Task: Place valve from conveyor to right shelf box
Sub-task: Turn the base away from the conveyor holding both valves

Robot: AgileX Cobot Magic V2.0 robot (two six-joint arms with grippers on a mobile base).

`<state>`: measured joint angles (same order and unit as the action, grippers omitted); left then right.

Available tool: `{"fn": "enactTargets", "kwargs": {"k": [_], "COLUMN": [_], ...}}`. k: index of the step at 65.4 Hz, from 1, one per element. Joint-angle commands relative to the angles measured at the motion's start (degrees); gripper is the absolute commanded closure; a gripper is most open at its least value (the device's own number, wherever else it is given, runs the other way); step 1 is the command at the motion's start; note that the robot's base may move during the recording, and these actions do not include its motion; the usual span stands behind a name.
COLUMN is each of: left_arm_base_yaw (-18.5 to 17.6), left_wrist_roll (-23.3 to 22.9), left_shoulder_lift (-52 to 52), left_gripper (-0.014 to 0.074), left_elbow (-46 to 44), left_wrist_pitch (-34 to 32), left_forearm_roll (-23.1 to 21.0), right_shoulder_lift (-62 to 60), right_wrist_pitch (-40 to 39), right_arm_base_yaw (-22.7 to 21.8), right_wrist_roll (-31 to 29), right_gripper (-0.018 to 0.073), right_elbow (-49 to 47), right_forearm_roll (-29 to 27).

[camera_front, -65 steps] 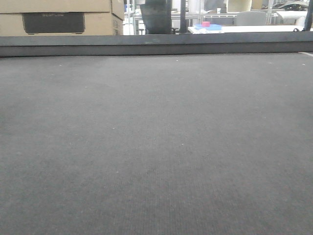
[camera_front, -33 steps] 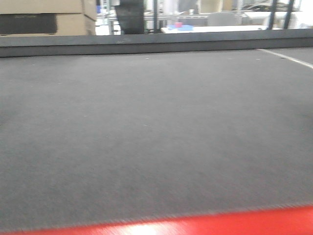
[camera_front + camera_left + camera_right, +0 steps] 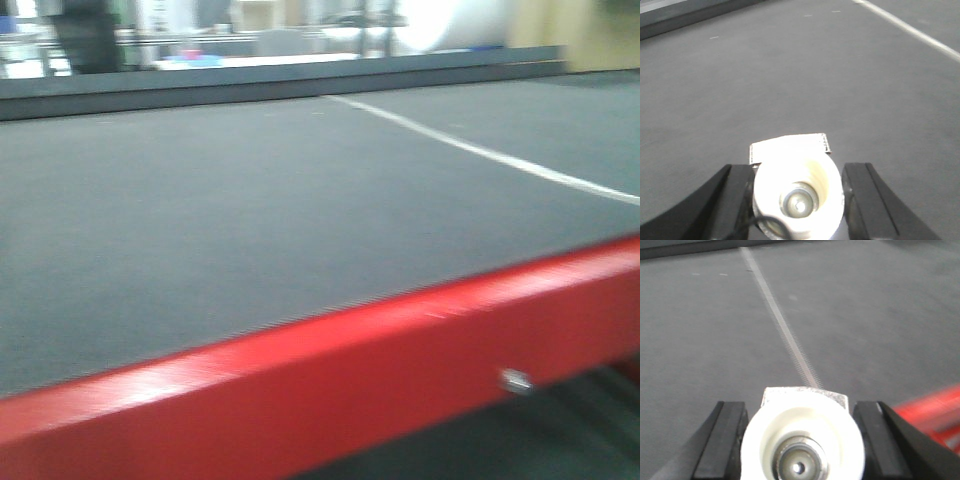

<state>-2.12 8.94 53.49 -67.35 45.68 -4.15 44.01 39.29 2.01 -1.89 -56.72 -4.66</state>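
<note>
A white round valve (image 3: pixel 797 187) with a metal centre sits between the black fingers (image 3: pixel 735 195) of my left gripper (image 3: pixel 797 170), which is shut on it above the dark grey conveyor (image 3: pixel 790 75). My right gripper (image 3: pixel 800 407) is shut on a second white valve (image 3: pixel 802 440) in the same way, over the conveyor (image 3: pixel 865 315). Neither gripper shows in the front view, where the conveyor (image 3: pixel 250 200) fills the frame. The right shelf box is out of view.
A red frame edge (image 3: pixel 350 370) runs along the belt's near side and shows at the right wrist view's lower right (image 3: pixel 935 410). A white seam line (image 3: pixel 480 150) crosses the belt diagonally. A dark rail (image 3: pixel 250 85) bounds the far side, with blurred shop furniture behind.
The front view has swung to the right and drawn back. The red frame edge rose into view from the bottom, the white seam came in, and the cardboard boxes left the frame.
</note>
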Motion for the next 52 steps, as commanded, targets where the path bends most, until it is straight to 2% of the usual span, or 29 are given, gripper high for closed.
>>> {"fn": "enactTargets", "kwargs": {"k": [1, 52], "left_arm_base_yaw": [-0.3, -0.3], "left_wrist_roll": [-0.4, -0.4], "left_shoulder_lift": [-0.6, -0.6], "left_gripper": [0.0708, 0.0708], "left_elbow": [-0.8, -0.8], "left_wrist_pitch": [-3.0, -3.0], "left_forearm_roll": [-0.6, -0.6], "right_shoulder_lift": [-0.7, -0.7], "right_wrist_pitch": [-4.3, -4.3], "right_arm_base_yaw": [-0.2, -0.2], "right_wrist_roll": [-0.1, -0.1], "right_gripper": [0.0713, 0.0713], "right_elbow": [-0.9, -0.9], "right_forearm_roll": [0.2, 0.2]}}
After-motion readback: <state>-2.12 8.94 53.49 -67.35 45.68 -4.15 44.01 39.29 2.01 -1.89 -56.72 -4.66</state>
